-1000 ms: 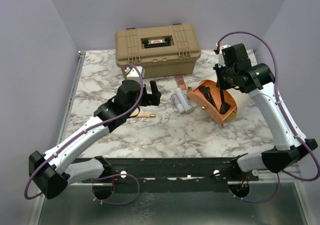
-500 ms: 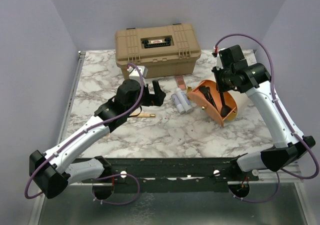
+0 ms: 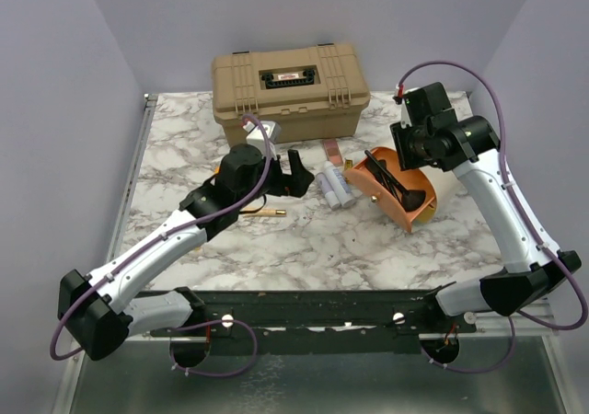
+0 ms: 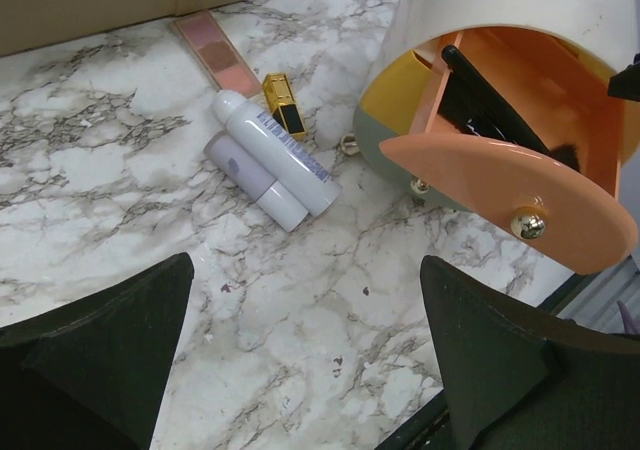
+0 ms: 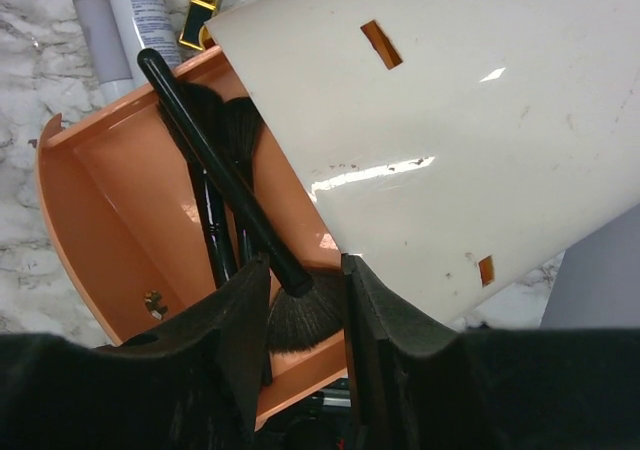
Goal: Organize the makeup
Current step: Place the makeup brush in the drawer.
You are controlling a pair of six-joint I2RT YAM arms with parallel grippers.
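My right gripper (image 3: pixel 408 167) reaches into the open cream-and-orange pouch (image 3: pixel 433 186) and is part open over the bristle end of a black brush (image 5: pixel 215 170). Its handle slants up out of the orange lid (image 5: pixel 110 205). More black brushes (image 5: pixel 212 225) lie inside. My left gripper (image 3: pixel 293 173) is open and empty, hovering over bare marble left of two pale tubes (image 4: pixel 270 165), a gold-and-black lipstick (image 4: pixel 283 105) and a rose-gold stick (image 4: pixel 215 50). A tan-handled brush (image 3: pixel 267 212) lies under the left arm.
The big tan hard case (image 3: pixel 290 81) stands closed at the back centre. The pouch (image 4: pixel 500 30) lies on its side at the right, its lid (image 4: pixel 510 185) hanging open toward the tubes. A metal rail (image 3: pixel 304 322) runs along the near table edge.
My left gripper has moved right, closer to the tubes. The black brush my right gripper held now lies in the pouch.
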